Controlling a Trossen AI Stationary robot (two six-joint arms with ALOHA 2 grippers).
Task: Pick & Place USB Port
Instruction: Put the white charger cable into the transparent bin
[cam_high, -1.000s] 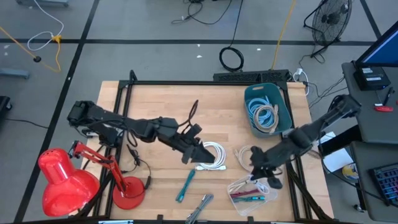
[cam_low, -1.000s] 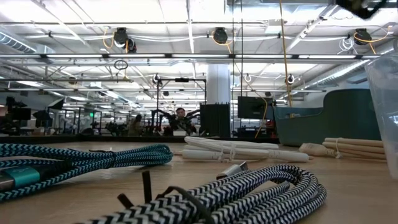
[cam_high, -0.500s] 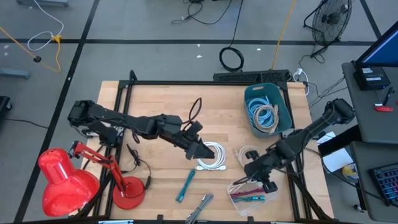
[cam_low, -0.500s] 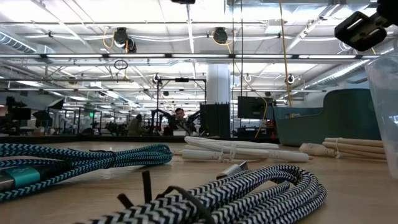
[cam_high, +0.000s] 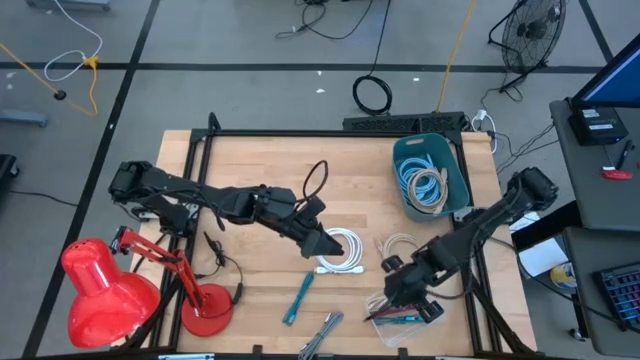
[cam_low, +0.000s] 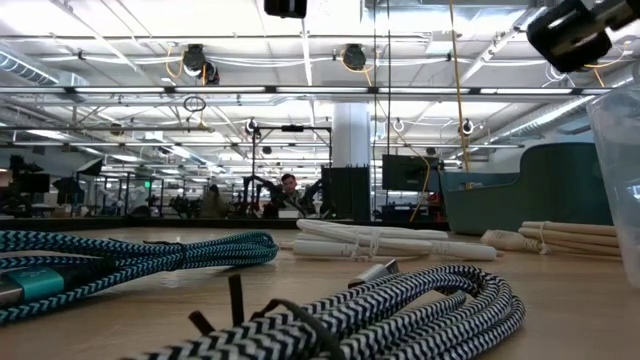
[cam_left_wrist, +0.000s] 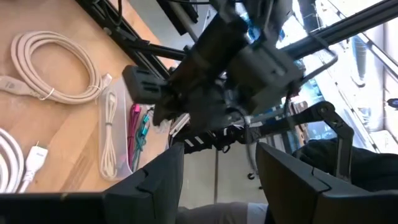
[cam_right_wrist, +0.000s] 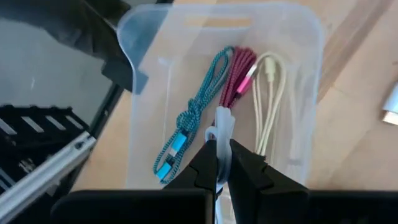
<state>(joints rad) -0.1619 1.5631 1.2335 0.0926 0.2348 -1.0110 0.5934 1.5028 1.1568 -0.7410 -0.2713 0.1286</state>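
Over clear bin (cam_right_wrist: 298, 93), right tool (cam_right_wrist: 219, 163) pinches white cable (cam_right_wrist: 224, 127) upright.

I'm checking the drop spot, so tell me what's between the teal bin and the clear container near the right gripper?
In the high view, a coiled beige cable lies on the table between the teal bin and the clear container; the right gripper hangs over the container.

Overhead and right-wrist cameras both look down on the clear bin (cam_high: 400, 305).
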